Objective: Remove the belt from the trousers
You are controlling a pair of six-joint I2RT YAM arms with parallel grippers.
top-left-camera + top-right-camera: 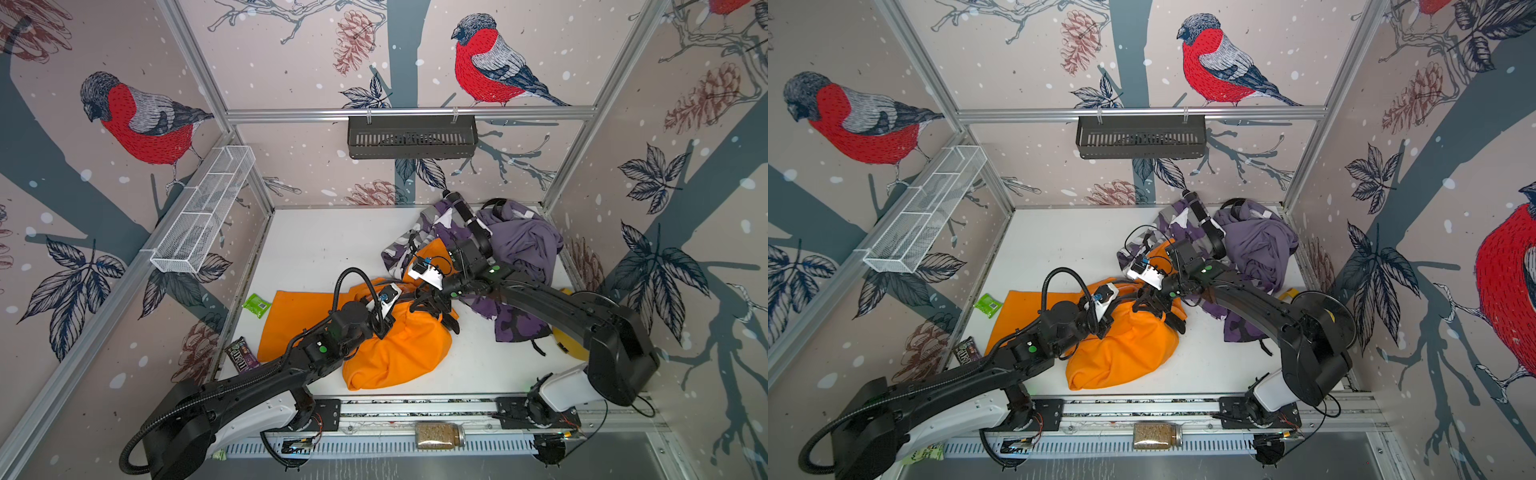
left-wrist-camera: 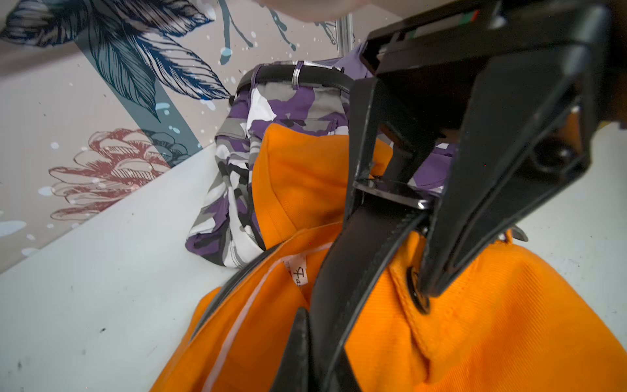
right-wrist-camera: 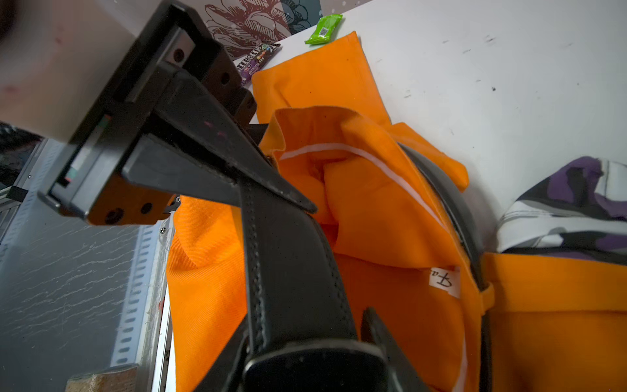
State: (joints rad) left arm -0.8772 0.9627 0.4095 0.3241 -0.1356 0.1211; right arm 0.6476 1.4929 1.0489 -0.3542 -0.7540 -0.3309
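Left gripper (image 3: 288, 198) pinches the belt (image 3: 291, 278), right gripper (image 2: 393, 217) clamps its buckle (image 2: 390, 193), we judge to part them; the belt lies threaded round orange trousers (image 1: 399, 349) (image 1: 1125, 353) at centre of both top views.

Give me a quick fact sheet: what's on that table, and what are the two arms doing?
Job: taking the black belt off the orange trousers
Left tool: shut on the belt strap
Right tool: closed around the buckle
Belt: not yet out, waistband loops hold it
Other clothes: purple camouflage trousers, plain purple garment
Snacks: green wrapper, M&M's packet, both beside the trousers
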